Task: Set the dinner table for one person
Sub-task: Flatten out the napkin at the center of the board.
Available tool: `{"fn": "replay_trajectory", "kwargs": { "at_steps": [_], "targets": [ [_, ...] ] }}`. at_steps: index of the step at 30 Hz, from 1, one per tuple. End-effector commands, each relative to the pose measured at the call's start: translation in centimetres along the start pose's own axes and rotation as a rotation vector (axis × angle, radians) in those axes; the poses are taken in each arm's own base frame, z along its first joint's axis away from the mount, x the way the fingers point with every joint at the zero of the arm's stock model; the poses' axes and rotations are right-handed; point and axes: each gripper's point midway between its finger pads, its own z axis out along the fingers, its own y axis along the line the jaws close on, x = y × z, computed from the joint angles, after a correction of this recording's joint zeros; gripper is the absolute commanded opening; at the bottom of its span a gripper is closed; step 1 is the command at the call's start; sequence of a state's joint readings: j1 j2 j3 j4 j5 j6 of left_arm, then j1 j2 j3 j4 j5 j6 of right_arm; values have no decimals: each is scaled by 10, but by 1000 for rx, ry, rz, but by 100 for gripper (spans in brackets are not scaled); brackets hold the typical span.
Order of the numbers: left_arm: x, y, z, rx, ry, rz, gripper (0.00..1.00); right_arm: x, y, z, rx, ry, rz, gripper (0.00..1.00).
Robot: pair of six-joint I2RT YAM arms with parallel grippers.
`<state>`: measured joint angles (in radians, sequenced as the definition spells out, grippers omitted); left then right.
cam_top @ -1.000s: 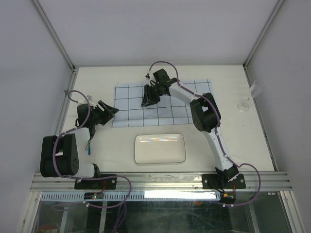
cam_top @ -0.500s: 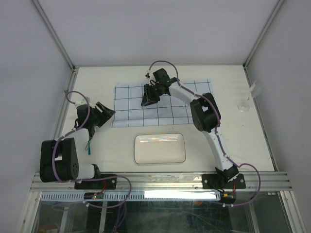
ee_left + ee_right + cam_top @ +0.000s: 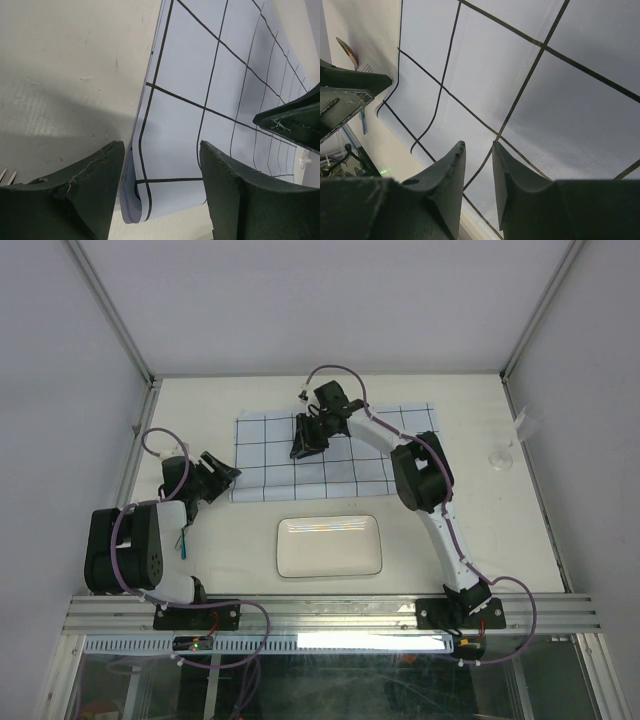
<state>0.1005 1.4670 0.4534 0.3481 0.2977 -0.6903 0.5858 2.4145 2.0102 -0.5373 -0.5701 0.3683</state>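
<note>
Our left fingers (image 3: 75,195) wide astride the 7 o'clock corner of the grid cloth (image 3: 268,455) on the tabletop (image 3: 200,400), our right fingers (image 3: 440,185) narrow, empty, over its 11 o'clock squares

Count of items on the dinner table (image 3: 450,410):

- Checked cloth (image 3: 330,455): one, toward the far edge.
- White rectangular plate (image 3: 329,546): one, by the near edge.
- Clear glass (image 3: 499,456): one, at the right edge.
- Cutlery (image 3: 183,542): left edge, partly hidden, number undetermined.
</note>
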Motion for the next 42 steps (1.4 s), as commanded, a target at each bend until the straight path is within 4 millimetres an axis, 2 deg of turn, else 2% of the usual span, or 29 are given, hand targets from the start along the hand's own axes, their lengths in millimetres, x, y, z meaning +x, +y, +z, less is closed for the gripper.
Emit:
{"fn": "replay_trajectory", "kwargs": {
  "at_steps": [1,10,22,30,42],
  "targets": [
    [-11,-15,2,84,-35,-3,64,-16,21,-3,-49,-33,-30,31],
    [-6,-18,7,115,-8,-25,63,-14,20,1,-46,-28,-29,31],
    [7,-22,-1,141,44,-31,63,-12,24,18,-62,-16,-17,31],
    [20,-21,-13,138,84,-33,63,-18,27,20,-67,-32,-26,32],
    [15,-36,-34,151,80,12,63,-18,17,36,-68,-31,-5,32]
  ]
}}
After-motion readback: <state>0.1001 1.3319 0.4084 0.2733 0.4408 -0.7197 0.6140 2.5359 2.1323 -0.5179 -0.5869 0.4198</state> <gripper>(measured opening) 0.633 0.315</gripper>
